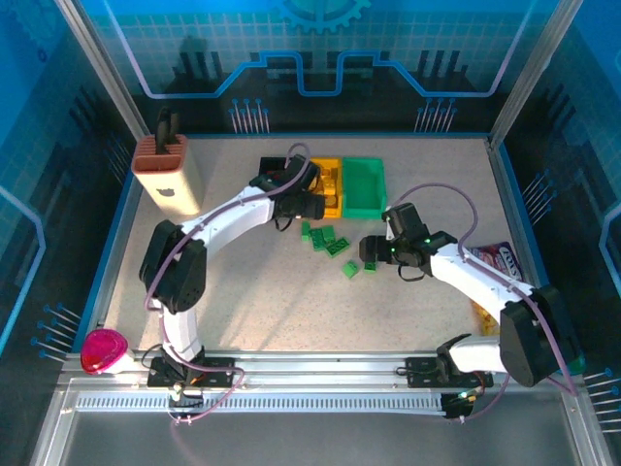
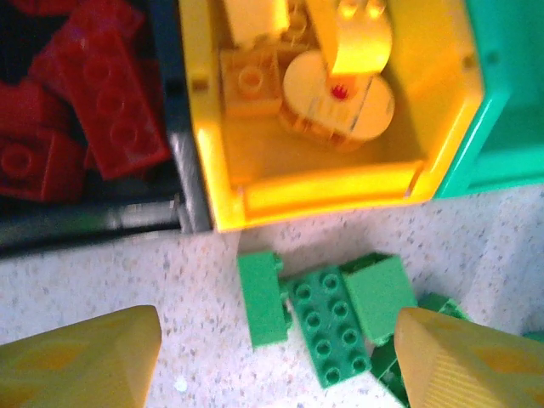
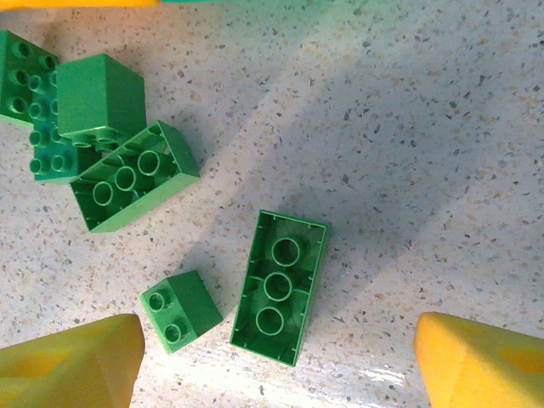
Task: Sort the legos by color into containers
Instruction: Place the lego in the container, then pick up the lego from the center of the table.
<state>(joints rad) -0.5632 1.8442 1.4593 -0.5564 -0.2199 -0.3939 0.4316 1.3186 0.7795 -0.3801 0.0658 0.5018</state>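
Three bins (image 2: 323,183); maybe six green bricks (image 1: 327,239) loose; left hand (image 2: 279,331), right hand (image 3: 276,331) open.

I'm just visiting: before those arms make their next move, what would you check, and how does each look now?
1. Left gripper open and empty: ok.
2. Right gripper open over the upturned green brick: ok.
3. Green bin has room: ok.
4. Yellow bin holds only yellow pieces: ok as far as visible.
5. All green bricks binned: not ok; several lie on the table.
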